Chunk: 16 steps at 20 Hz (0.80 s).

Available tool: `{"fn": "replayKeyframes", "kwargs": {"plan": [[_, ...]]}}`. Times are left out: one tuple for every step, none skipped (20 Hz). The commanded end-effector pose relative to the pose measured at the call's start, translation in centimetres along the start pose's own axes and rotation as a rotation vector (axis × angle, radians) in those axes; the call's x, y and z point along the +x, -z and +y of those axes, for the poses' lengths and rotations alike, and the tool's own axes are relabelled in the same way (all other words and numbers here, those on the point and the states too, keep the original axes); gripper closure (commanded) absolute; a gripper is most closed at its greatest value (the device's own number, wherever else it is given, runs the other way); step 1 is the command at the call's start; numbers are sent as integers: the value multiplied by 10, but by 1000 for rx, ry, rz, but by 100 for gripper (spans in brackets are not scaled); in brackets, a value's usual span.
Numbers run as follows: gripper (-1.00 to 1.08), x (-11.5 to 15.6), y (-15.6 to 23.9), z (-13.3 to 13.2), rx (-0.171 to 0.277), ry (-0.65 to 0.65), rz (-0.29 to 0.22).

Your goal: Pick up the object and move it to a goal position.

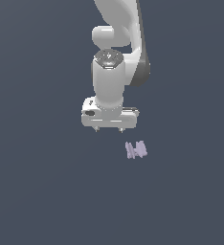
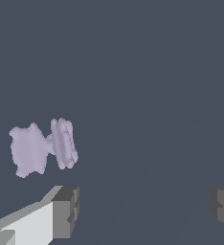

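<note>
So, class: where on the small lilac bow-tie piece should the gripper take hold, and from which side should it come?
Probably at the narrow waist of the lilac piece, coming straight down from above. It lies on the dark floor, two wider lobes joined by a thin neck the fingers could close across. The gripper is open and off to the exterior view's left of it, so it must first shift over it.

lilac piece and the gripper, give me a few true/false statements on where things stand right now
1. The gripper is clamped on the lilac piece. False: its fingers are spread wide with nothing between them.
2. In the exterior view, the lilac piece lies toward that view's right of the gripper. True.
3. In the wrist view the lilac piece sits between the two fingertips. False: it lies outside the gap, off to one side.
4. The piece is much smaller than the gripper. True.
5. Several lilac pieces are visible. False: only one.
</note>
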<state>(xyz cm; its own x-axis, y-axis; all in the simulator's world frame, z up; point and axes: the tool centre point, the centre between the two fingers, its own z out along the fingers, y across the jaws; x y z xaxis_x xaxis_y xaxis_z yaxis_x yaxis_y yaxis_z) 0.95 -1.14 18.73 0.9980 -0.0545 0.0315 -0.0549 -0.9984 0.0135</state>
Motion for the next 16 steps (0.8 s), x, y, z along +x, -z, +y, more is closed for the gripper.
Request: {"fn": "replayKeyframes", "kwargs": {"plan": [[-60, 0, 0, 0, 0, 0, 0], [-60, 0, 0, 0, 0, 1, 0], [-60, 0, 0, 0, 1, 2, 0], [-60, 0, -1, -1, 3, 4, 1], [-60, 0, -1, -2, 5, 8, 1], [-60, 0, -1, -3, 7, 11, 2], [-60, 0, -2, -3, 9, 13, 3], [-60, 0, -2, -4, 9, 15, 3], [-60, 0, -2, -4, 9, 16, 3], [-60, 0, -2, -3, 9, 15, 3], [-60, 0, -2, -3, 10, 15, 3], [-60, 0, -2, -4, 11, 15, 3], [-60, 0, -3, -4, 14, 16, 2], [-60, 0, -4, -5, 18, 18, 1], [-60, 0, -5, -5, 23, 19, 0], [-60, 0, -7, -6, 29, 21, -1]]}}
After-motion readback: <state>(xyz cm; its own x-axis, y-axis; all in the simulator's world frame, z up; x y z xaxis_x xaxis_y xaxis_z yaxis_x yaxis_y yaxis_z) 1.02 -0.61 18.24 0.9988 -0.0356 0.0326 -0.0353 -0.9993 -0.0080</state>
